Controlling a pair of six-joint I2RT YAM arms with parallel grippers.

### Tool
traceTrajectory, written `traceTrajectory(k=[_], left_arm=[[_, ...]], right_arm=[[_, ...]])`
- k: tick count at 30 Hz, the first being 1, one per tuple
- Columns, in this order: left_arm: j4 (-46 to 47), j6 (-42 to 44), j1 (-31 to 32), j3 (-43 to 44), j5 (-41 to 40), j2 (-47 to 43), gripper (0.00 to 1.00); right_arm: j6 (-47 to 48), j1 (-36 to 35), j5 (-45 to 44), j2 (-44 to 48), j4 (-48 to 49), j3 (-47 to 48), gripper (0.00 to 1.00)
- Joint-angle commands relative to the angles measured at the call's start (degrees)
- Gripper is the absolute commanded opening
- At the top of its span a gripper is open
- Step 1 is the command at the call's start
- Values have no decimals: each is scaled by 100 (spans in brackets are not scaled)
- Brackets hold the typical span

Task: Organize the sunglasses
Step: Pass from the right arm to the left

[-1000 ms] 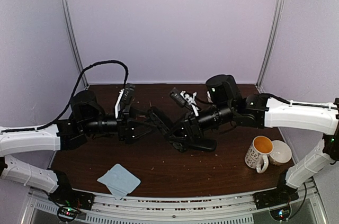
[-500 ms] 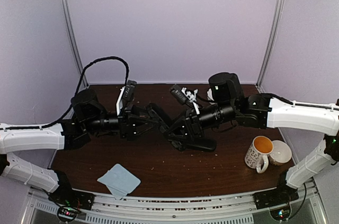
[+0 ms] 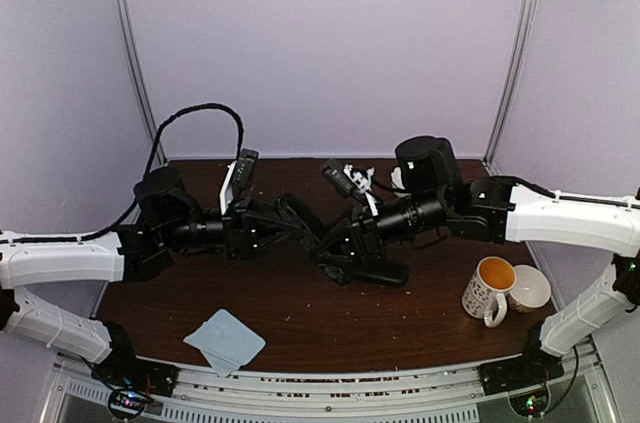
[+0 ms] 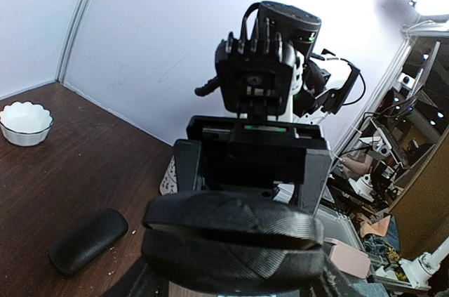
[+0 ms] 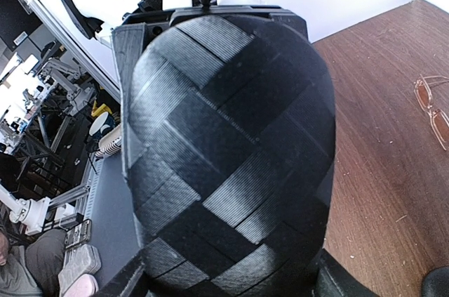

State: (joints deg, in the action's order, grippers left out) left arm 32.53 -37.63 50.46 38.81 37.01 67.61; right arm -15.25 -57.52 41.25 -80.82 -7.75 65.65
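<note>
A black woven glasses case (image 3: 306, 229) hangs above the middle of the table. It fills the right wrist view (image 5: 228, 142). My right gripper (image 3: 338, 248) is shut on its near end. The left wrist view shows the case (image 4: 235, 234) end-on. My left gripper (image 3: 290, 221) is shut on the case's other end, one finger on each side. The copper-framed sunglasses (image 5: 431, 111) lie on the table. The dark-framed sunglasses are out of view.
A second, closed black case (image 3: 370, 271) lies on the table under the right arm and shows in the left wrist view (image 4: 88, 241). A light-blue cloth (image 3: 225, 341) lies front left. A mug (image 3: 488, 290) and a white bowl (image 3: 532, 288) stand at the right.
My left gripper has closed on the held case's free end. The right gripper and case have barely moved.
</note>
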Motion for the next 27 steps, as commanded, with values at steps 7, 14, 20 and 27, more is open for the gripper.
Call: traceTrajectory(k=[7, 14, 20, 27], left_arm=[[379, 110, 32, 63, 157, 30, 17], [-124, 404, 34, 95, 43, -57, 0], [-941, 828, 34, 212, -90, -154, 0], [-1217, 988, 34, 314, -131, -148, 0]], right_arm=[[173, -46, -408, 255, -59, 150, 75], [711, -7, -771, 445, -934, 280, 96], [1163, 58, -765, 425, -1853, 534, 98], [1264, 66, -462, 211, -2167, 714, 92]])
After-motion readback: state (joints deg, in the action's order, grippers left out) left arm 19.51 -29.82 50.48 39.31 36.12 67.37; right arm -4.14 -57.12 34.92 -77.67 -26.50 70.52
